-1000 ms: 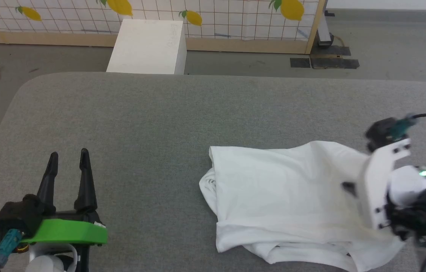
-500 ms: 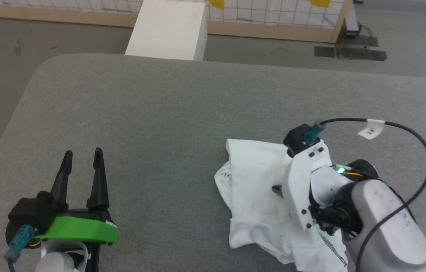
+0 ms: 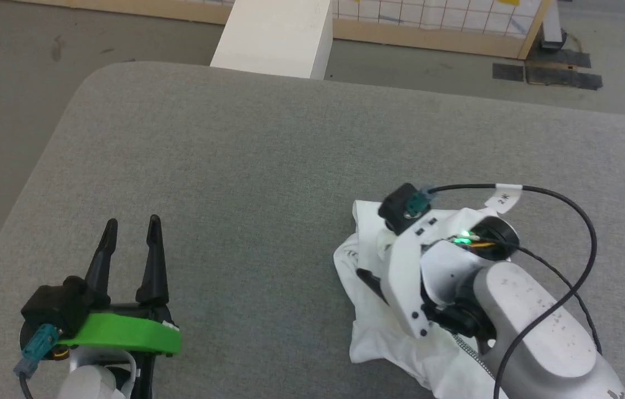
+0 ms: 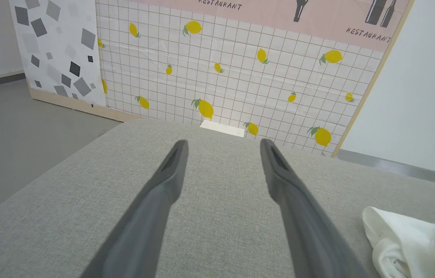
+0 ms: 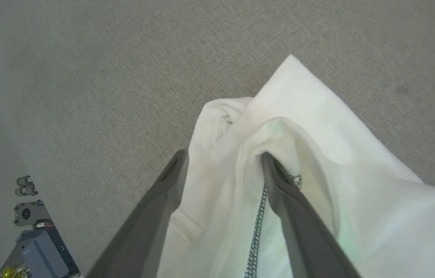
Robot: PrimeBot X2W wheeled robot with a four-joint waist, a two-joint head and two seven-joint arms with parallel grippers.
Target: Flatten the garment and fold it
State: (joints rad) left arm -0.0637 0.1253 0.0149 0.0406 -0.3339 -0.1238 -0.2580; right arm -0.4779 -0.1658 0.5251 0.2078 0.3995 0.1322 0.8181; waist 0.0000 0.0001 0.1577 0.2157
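Observation:
The garment (image 3: 370, 332), a white shirt, lies bunched in a heap on the grey padded table (image 3: 268, 166), right of centre. Its grey-black stitched seam (image 5: 258, 227) runs between my right fingers. My right gripper (image 5: 223, 156) hangs over the heap with its jaws spread wide. A fold of cloth drapes over the tip of one finger (image 5: 275, 173), and nothing is pinched. In the head view one dark finger (image 3: 366, 277) pokes out from under the wrist. My left gripper (image 3: 132, 223) rests open at the lower left, well away from the garment (image 4: 402, 239).
A white box (image 3: 276, 33) stands on the floor behind the table's far edge. A tiled panel with lemons (image 4: 240, 77) stands further back. The table's rounded left corner (image 3: 90, 77) drops to the grey floor. Small equipment (image 5: 36, 247) sits on the floor.
The right gripper swept left over the garment, dragging the spread cloth into a bunched heap, and its jaws have opened. The head camera has shifted. The left arm has stayed put.

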